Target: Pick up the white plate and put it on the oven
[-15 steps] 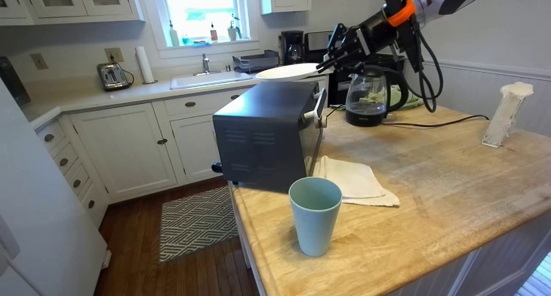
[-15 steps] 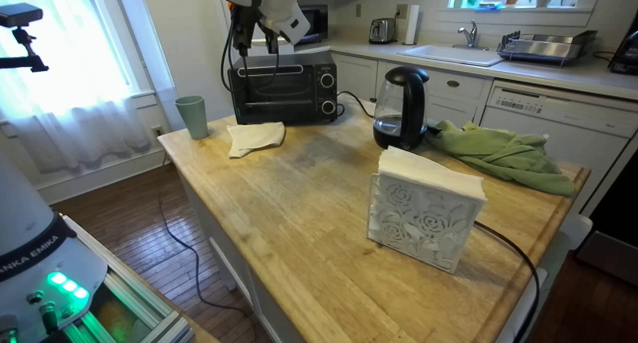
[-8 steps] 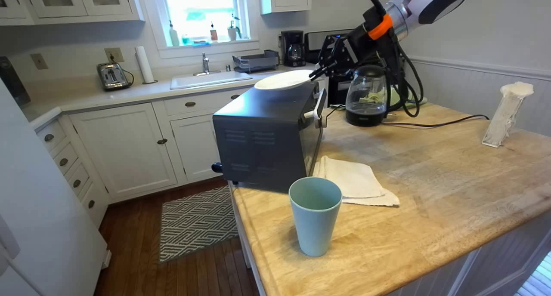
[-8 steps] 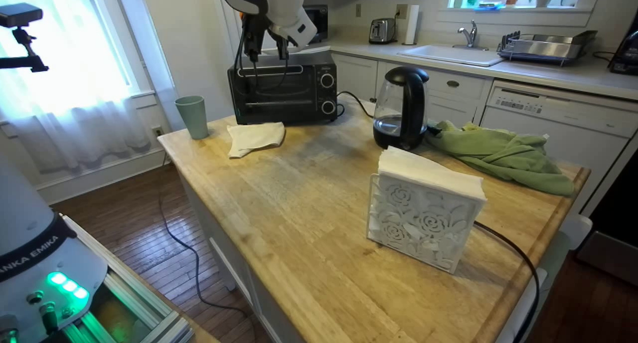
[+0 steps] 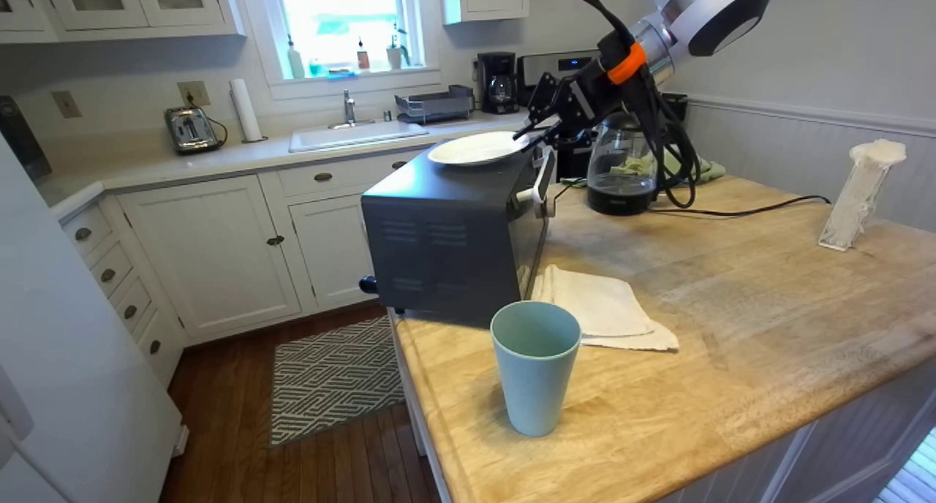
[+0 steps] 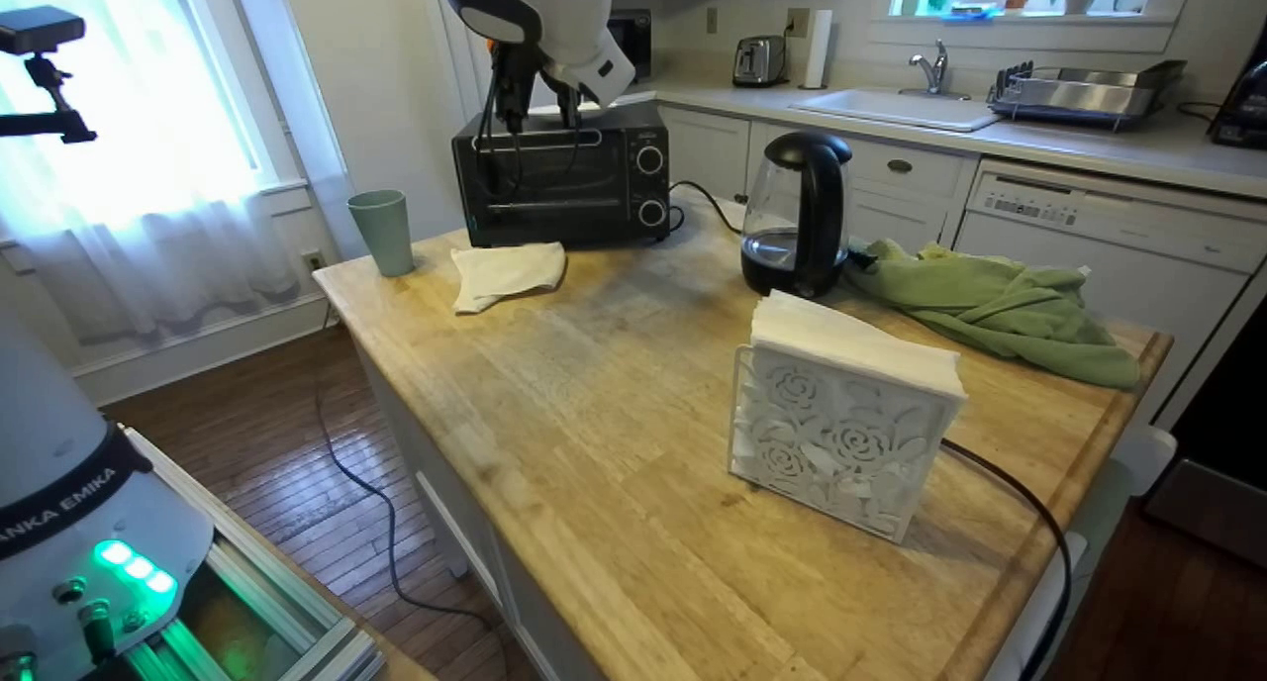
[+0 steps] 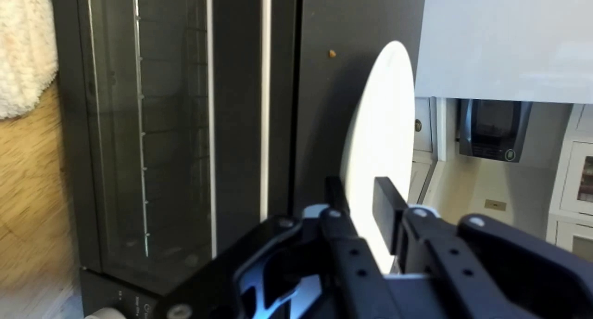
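The white plate (image 5: 475, 149) lies low and nearly flat on the oven's (image 5: 442, 188) top, towards the back in an exterior view. In the wrist view the plate (image 7: 387, 124) shows edge-on, with its shadow on the oven top (image 7: 319, 96). My gripper (image 5: 523, 140) is at the plate's near rim, over the oven's front edge. In the wrist view my gripper (image 7: 359, 200) has its fingers apart, the plate's rim between them, with a gap beside it. The oven (image 6: 559, 191) also shows from its front, where the arm hides most of the plate.
A glass kettle (image 5: 621, 170) stands near the oven's front, close to the hanging cables. A teal cup (image 5: 536, 371) and a cream napkin (image 5: 603, 305) lie in front of the oven. A napkin holder (image 6: 846, 424) and a green towel (image 6: 1000, 305) are on the wooden table.
My gripper has moved with the plate towards the oven and down. The plate has gone from above the oven to its top. The fingers now look further apart.
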